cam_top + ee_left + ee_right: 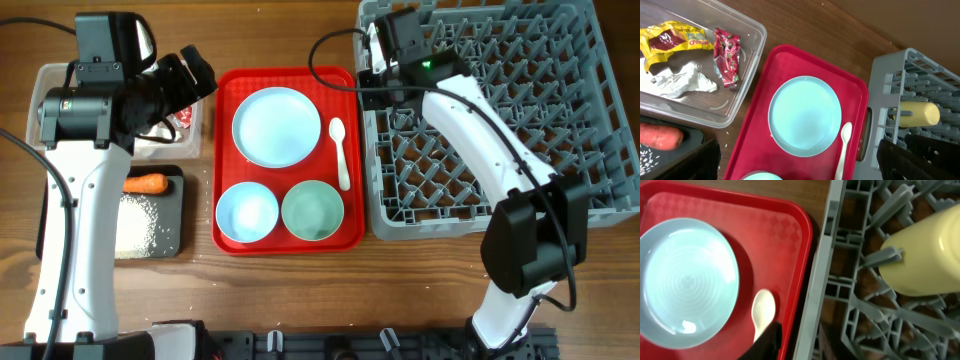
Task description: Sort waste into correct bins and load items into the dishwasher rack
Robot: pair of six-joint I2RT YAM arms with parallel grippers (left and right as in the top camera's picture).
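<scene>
Overhead, the waste looks sorted: wrappers (675,40) and tissue (682,82) in the tub (747,65), carrot (145,184) and rice (140,220) in the black tray (172,245). Loading is in hand. The cup (917,114) stands among the rack's (600,200) pegs beside the red tray (225,150), with the right claw (372,80) above it; whether it is clenched I cannot tell. The left claw (200,72) hangs released. Next, plate (276,126), bowls (247,212) or spoon (340,150) need lifting across.

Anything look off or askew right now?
Yellow cup stands upside down in the dishwasher rack, near the edge facing the red tray. Nothing stands out.
</scene>
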